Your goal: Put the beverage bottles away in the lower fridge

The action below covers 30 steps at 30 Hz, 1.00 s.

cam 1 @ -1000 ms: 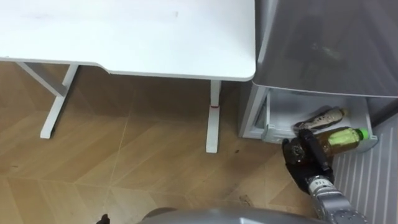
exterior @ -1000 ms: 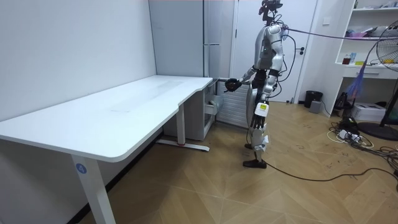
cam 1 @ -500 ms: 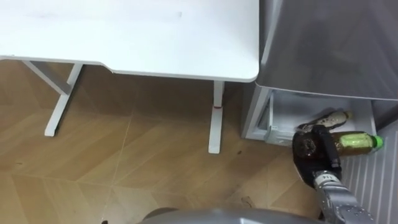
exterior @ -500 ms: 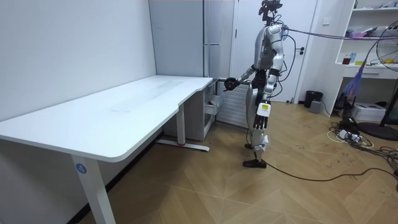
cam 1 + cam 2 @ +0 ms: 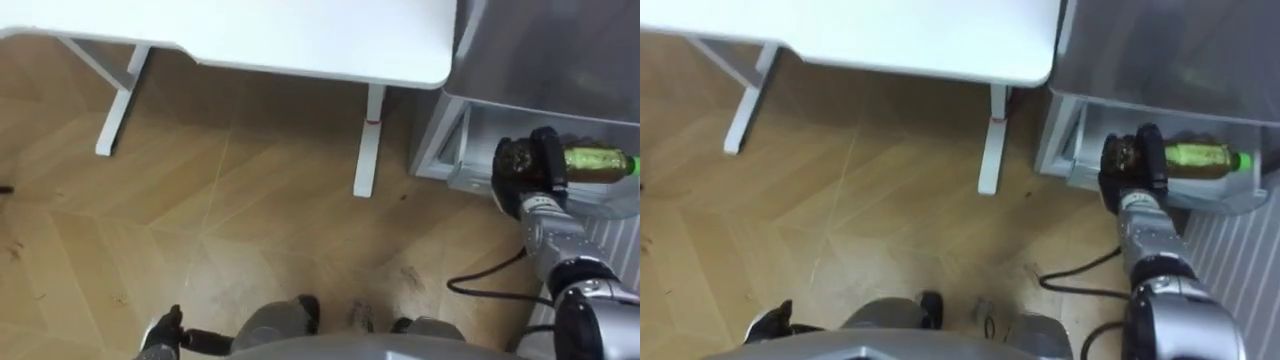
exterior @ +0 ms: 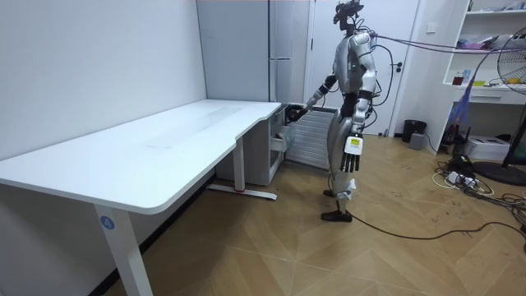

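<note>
Hangs the left hand [image 5: 160, 335] low, far left of the fridge [image 5: 550, 50] (state unclear). Passes the white table [image 5: 300, 30], touching the fridge's left side. Clasps the green bottle [image 5: 595, 160], level, in the curled right hand [image 5: 525, 165] at the fridge's open lower drawer [image 5: 455, 170].

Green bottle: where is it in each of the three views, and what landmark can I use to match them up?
Left eye view: bottle at the right edge, held in the right hand, over the drawer.
Right eye view: upper right, same grip.
Room view: at the hand by the fridge, too small to make out.
Shared landmark: the white table.
</note>
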{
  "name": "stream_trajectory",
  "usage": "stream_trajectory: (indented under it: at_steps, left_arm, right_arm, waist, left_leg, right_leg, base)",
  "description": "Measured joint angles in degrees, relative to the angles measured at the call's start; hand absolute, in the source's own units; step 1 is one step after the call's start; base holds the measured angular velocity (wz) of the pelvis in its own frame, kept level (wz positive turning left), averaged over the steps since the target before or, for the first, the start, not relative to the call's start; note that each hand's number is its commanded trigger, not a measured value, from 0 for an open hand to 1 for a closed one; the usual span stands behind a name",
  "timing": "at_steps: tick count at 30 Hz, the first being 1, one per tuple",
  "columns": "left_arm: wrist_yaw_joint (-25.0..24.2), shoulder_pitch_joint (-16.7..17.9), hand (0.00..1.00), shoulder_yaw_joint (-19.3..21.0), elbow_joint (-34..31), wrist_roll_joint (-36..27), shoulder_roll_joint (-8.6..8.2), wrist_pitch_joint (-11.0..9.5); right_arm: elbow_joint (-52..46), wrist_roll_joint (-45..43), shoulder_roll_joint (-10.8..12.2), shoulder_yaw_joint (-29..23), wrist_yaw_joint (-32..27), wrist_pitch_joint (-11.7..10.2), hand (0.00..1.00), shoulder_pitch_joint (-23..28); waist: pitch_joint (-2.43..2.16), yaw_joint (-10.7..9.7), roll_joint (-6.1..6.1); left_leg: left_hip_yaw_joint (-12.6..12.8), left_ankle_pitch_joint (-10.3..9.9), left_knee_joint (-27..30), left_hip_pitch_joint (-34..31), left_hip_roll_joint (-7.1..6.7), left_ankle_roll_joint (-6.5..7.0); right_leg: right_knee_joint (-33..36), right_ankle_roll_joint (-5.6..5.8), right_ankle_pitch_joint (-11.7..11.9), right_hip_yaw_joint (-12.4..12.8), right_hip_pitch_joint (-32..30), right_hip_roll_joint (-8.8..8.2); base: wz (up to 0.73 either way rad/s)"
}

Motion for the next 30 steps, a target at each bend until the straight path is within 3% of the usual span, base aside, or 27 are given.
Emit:
stream_trajectory:
  at_steps: [4, 8, 10, 16, 20, 26, 27, 28, 30]
  left_arm:
    - [-0.16, -2.16, 0.00, -2.94, 0.34, 0.10, 1.12, 0.15]
    - [-0.42, -3.21, 0.00, -4.02, -0.03, 0.11, 1.92, 0.15]
    - [-0.56, -4.36, 0.00, -4.13, 0.32, -0.02, 2.43, 0.08]
    - [-0.58, -4.55, 0.00, -4.20, 0.32, 0.01, 3.86, 0.06]
    - [-0.58, -4.38, 0.00, -5.75, 0.33, -0.24, 4.30, 0.03]
    - [-0.57, -4.41, 0.00, -6.68, -0.05, -2.49, 4.35, -1.82]
    - [-0.57, -4.41, 0.00, -6.68, -0.10, -3.34, 4.36, -1.97]
    - [-0.57, -4.42, 0.00, -6.67, -0.09, -3.96, 4.37, -2.07]
    - [-0.57, -4.42, 0.00, -6.68, 0.00, -4.62, 4.36, -2.16]
  right_arm:
    - [2.36, -0.86, -2.18, 0.05, -0.09, 0.53, 1.00, -2.99]
    - [3.16, -1.96, -3.95, 0.04, -0.61, 1.78, 1.00, -6.51]
    - [3.18, -2.32, -5.92, 0.10, -1.90, 2.04, 1.00, -9.16]
    - [3.59, -3.00, -9.71, 0.31, -2.11, 2.20, 1.00, -12.20]
    - [3.99, -4.10, -10.40, 1.46, -2.79, 2.14, 1.00, -12.14]
    - [4.89, -5.61, -10.74, 2.91, -4.12, 2.19, 1.00, -12.34]
    - [4.89, -5.59, -11.06, 2.95, -4.63, 2.22, 0.75, -12.69]
    - [4.88, -5.51, -11.49, 2.95, -4.82, 2.24, 0.00, -13.15]
    - [4.88, -5.45, -12.33, 2.99, -4.83, 2.25, 0.00, -14.15]
  waist:
    - [0.39, 1.51, -0.61]
    - [0.72, 1.24, -1.18]
    - [0.76, 1.42, -1.33]
    - [0.73, 2.19, -1.35]
    - [0.72, 2.97, -1.34]
    - [0.68, 3.80, -1.27]
    - [0.65, 4.04, -1.23]
    - [0.65, 4.00, -1.24]
    - [0.67, 4.15, -1.26]
  left_leg:
    - [0.12, -0.01, 4.81, -8.10, -0.15, 0.13]
    - [-0.10, 0.09, 8.13, -13.50, -0.83, 0.30]
    - [-0.02, 0.44, 9.25, -16.37, -1.35, 0.51]
    - [-0.04, 0.91, 10.21, -20.02, -1.79, 0.55]
    - [0.32, 0.93, 10.24, -20.44, -1.89, 0.59]
    - [1.19, 0.93, 10.01, -20.41, -1.74, 0.61]
    - [1.42, 0.97, 9.73, -20.38, -1.75, 0.67]
    - [1.61, 1.15, 9.35, -20.28, -1.80, 0.93]
    - [1.83, 1.20, 9.22, -20.28, -1.81, 1.00]
  right_leg:
    - [5.05, -0.40, -1.04, -0.07, -7.63, -0.97]
    - [10.10, -0.69, -2.74, 0.00, -13.48, -2.46]
    - [13.06, -0.92, -3.38, 0.16, -16.91, -3.49]
    - [14.88, -1.09, -3.42, 0.60, -20.98, -4.01]
    - [14.86, -1.04, -3.30, 0.89, -21.74, -4.13]
    - [14.86, -1.10, -3.42, 0.96, -21.88, -4.38]
    - [14.85, -1.08, -3.43, 0.94, -21.92, -4.51]
    - [14.79, -1.07, -3.43, 0.86, -21.93, -4.69]
    - [14.81, -1.03, -3.41, 0.98, -22.07, -4.74]
  base:
    - [0.12]
    - [0.13]
    - [0.11]
    - [0.02]
    - [-0.03]
    - [0.00]
    - [0.04]
    - [0.05]
    - [0.00]
